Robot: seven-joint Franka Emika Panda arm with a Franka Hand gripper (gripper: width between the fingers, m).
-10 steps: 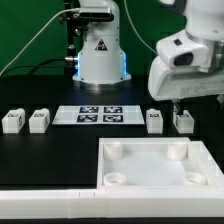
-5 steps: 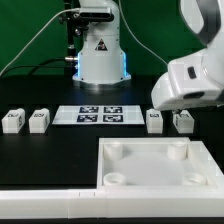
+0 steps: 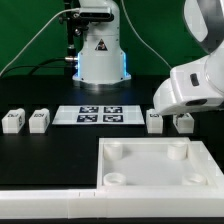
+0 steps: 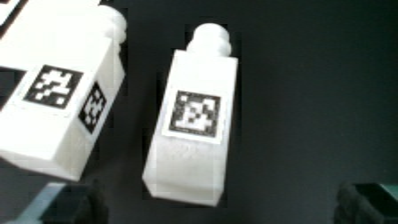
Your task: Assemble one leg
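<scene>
White arm (image 3: 196,88) low, claw (image 4: 217,203) downward, fingers (image 4: 61,206) wide apart.

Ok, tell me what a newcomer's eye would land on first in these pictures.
The big white tabletop with round corner sockets fills the front of the exterior view. At that view's right the gripper hangs open over a pair of legs, and the wrist view centres on one tagged leg. Two more legs sit at the far left, with the marker board between the pairs.

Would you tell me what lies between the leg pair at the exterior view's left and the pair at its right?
The marker board, seen in the exterior view.
</scene>
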